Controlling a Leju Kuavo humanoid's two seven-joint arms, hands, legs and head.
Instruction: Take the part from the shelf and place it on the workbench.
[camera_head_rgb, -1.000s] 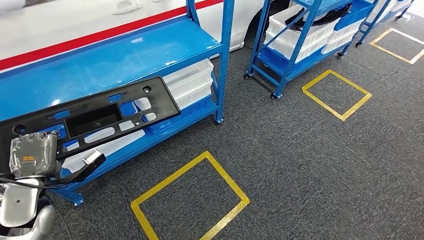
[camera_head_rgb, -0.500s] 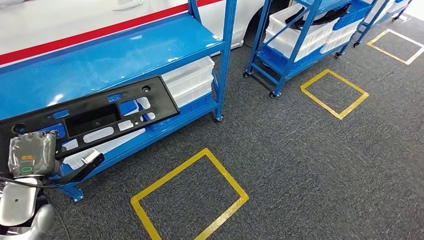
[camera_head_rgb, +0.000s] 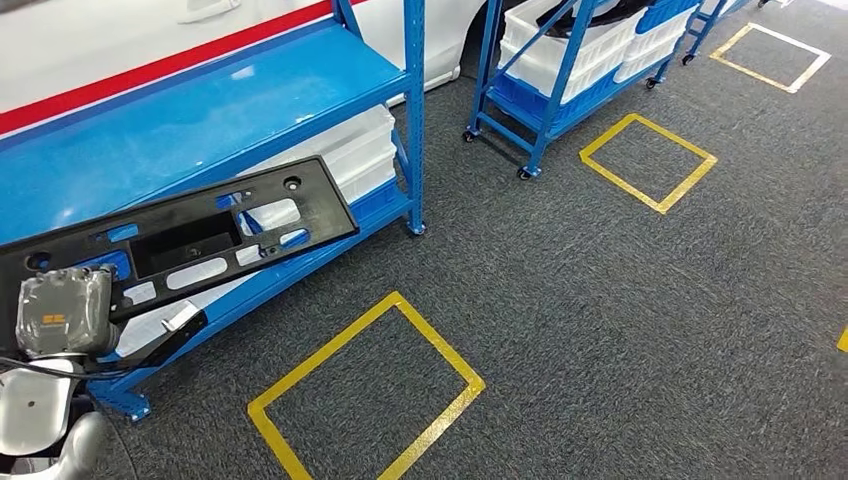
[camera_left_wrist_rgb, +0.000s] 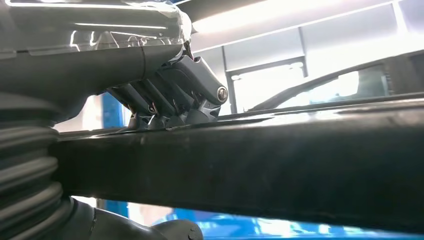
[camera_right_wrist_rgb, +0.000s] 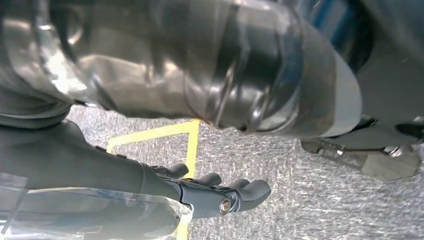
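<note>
Head view: the long black plastic trim panel (camera_head_rgb: 180, 235) lies tilted over the blue shelf (camera_head_rgb: 200, 120) at the near left, its near-left end clamped in the left robot hand (camera_left_wrist_rgb: 170, 92). The right robot hand (camera_right_wrist_rgb: 220, 192) hangs over the carpet, fingers loosely curled, holding nothing. Stiff but light and cut-out, the panel stays straight without sagging; the left hand's hold alone is enough.
</note>
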